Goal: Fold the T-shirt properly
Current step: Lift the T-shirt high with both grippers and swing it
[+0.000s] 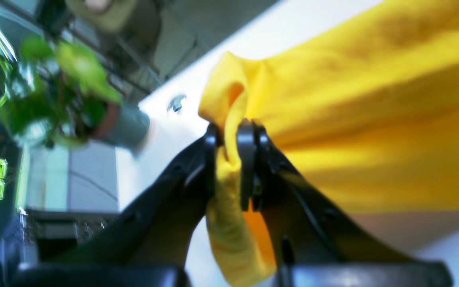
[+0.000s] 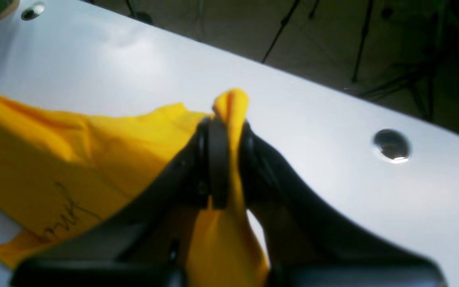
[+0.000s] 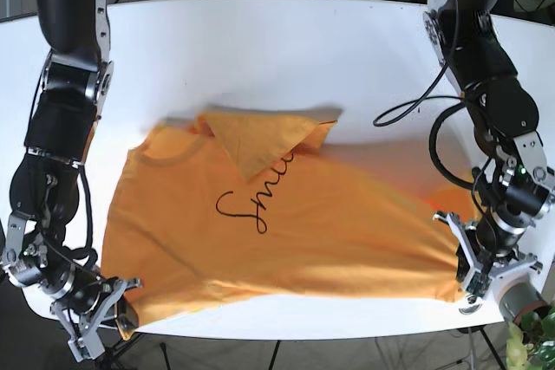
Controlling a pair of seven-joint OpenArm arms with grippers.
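Note:
A yellow T-shirt (image 3: 303, 223) with black script lettering is held up spread above the white table (image 3: 260, 49), one sleeve folded over its upper part. My left gripper (image 3: 460, 253) is at the shirt's near right corner in the base view. In the left wrist view, that gripper (image 1: 229, 135) is shut on a bunched fold of the shirt (image 1: 373, 99). My right gripper (image 3: 124, 308) is at the near left corner. The right wrist view shows it (image 2: 229, 131) shut on a pinch of the shirt (image 2: 74, 151), lifted well off the table.
A potted plant (image 3: 529, 318) stands just off the table's near right edge, close to my left arm, and shows blurred in the left wrist view as the plant (image 1: 66, 91). Round holes (image 2: 391, 144) mark the tabletop. Tripod legs stand on the floor beyond the table edge.

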